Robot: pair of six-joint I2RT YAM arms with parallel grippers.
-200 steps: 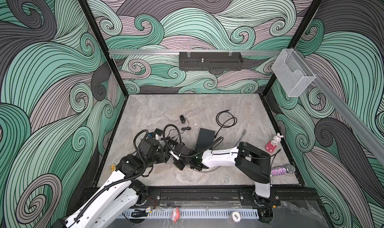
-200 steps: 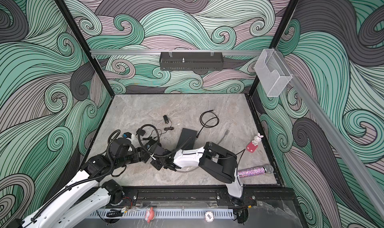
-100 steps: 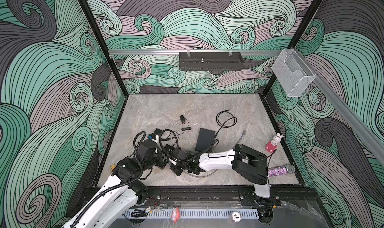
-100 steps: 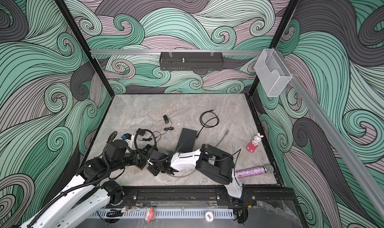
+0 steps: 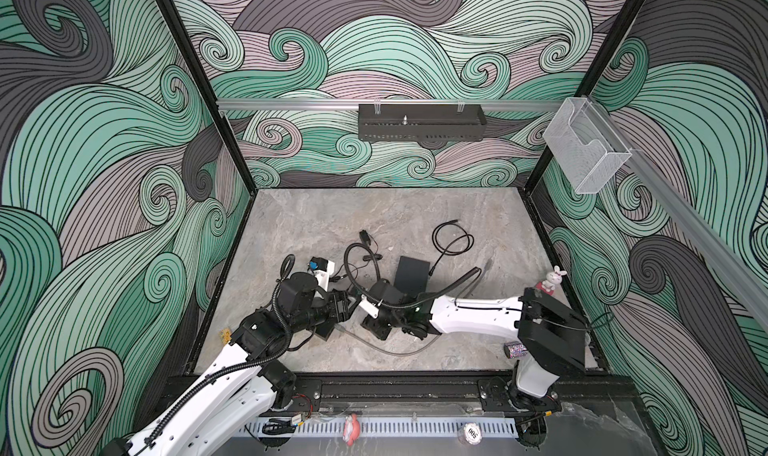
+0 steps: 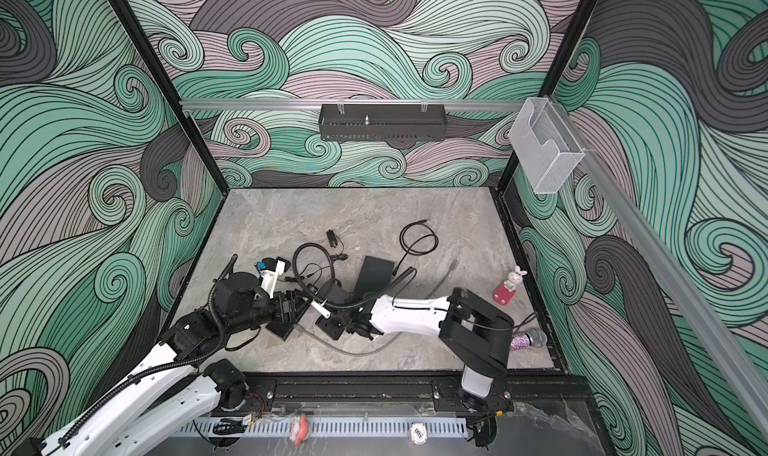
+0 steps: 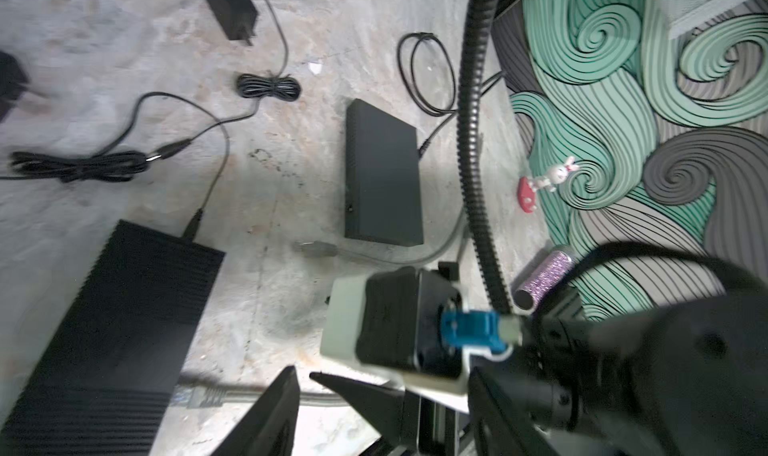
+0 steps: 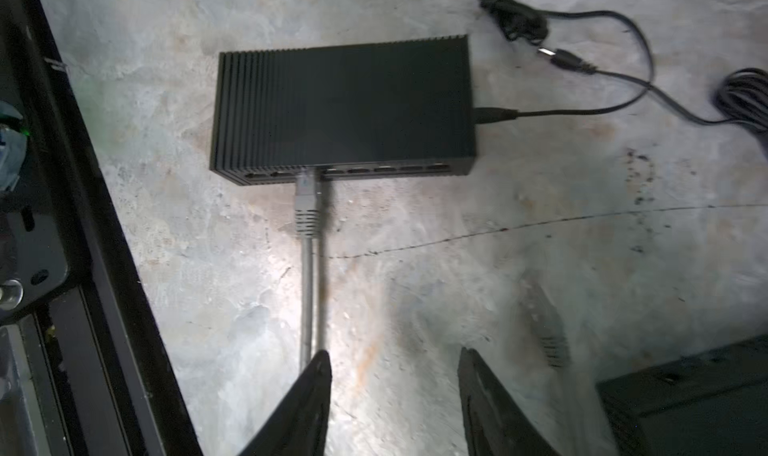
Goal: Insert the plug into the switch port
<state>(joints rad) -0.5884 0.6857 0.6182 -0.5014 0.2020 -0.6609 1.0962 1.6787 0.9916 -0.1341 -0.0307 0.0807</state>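
Observation:
The black ribbed switch (image 8: 340, 108) lies on the stone floor near the front left, also seen as the switch (image 5: 325, 332) in a top view. The grey plug (image 8: 306, 192) sits with its tip in a port on the switch's front face, and its grey cable (image 8: 309, 291) runs back past one finger. My right gripper (image 8: 395, 354) is open, a short way behind the plug, with nothing between its fingers. My left gripper (image 7: 384, 377) is open too, beside the switch (image 7: 112, 329). The right arm's wrist camera (image 7: 390, 321) fills the space in front of it.
A flat black box (image 5: 411, 273) lies mid-floor, with a coiled black cable (image 5: 453, 241) and a power adapter (image 5: 365, 237) behind it. A rabbit figurine (image 5: 550, 281) and a glitter tube (image 5: 515, 348) stand at the right. A black frame rail (image 8: 104, 266) runs close beside the switch.
My right gripper has opened, let go of the grey cable and drawn back a little from the switch. The left gripper has stayed open and shifted a little to the right and up.

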